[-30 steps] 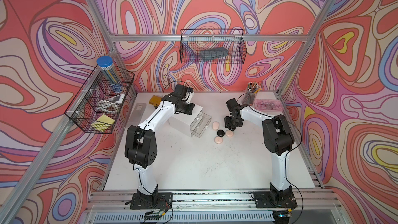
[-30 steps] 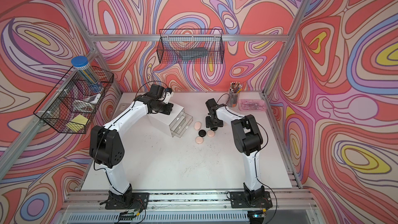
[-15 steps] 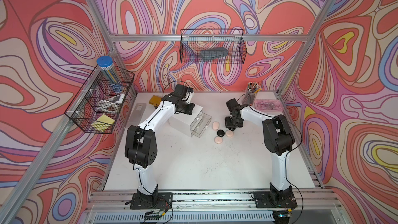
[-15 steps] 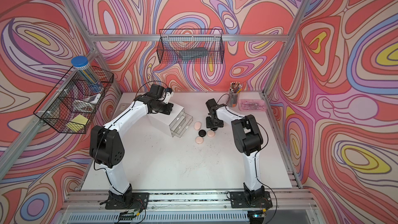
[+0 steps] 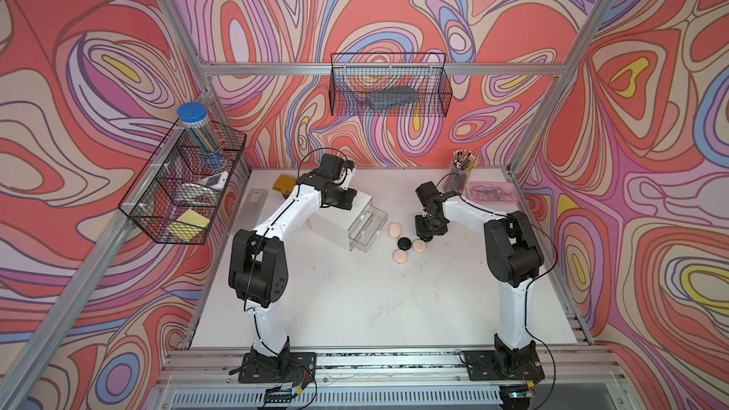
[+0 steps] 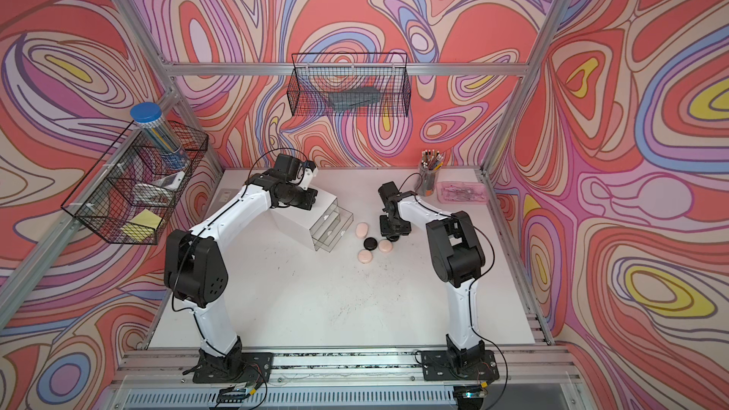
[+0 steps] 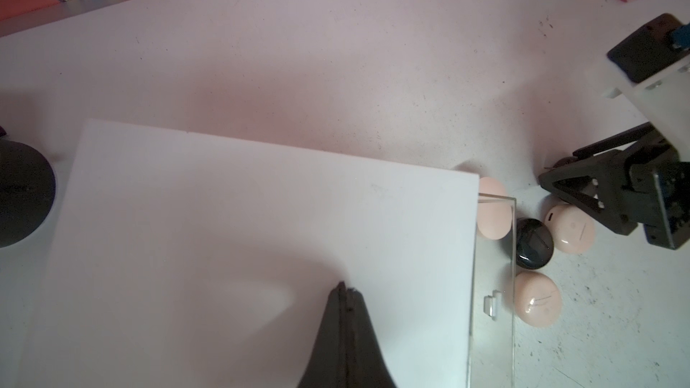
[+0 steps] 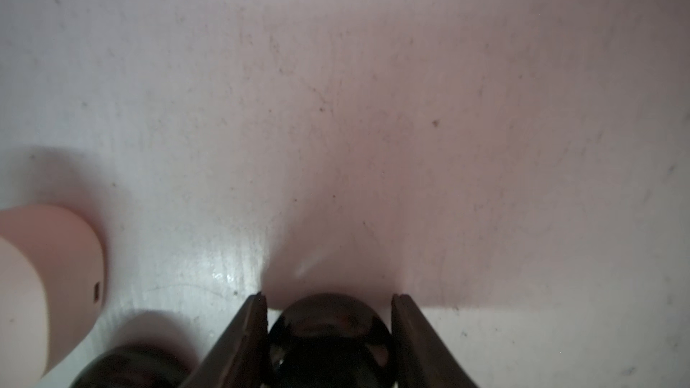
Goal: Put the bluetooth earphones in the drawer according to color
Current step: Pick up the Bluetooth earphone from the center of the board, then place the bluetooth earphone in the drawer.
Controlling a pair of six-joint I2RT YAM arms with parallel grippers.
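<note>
Top views: my right gripper stands over the table beside three pink cases and one black case, in front of the drawer; my left arm rests on the cabinet.

Left wrist: my left gripper is closed, empty, on the cabinet top.

Right wrist: a second black case sits squarely between my right fingers, which flank it; contact I cannot confirm.

Left arm: extended forward and bent at the elbow; left gripper fully closed, fingers pressed together. Right arm: extended forward, wrist pitched down; right gripper pointing downward, partly open, fingers spaced apart.
</note>
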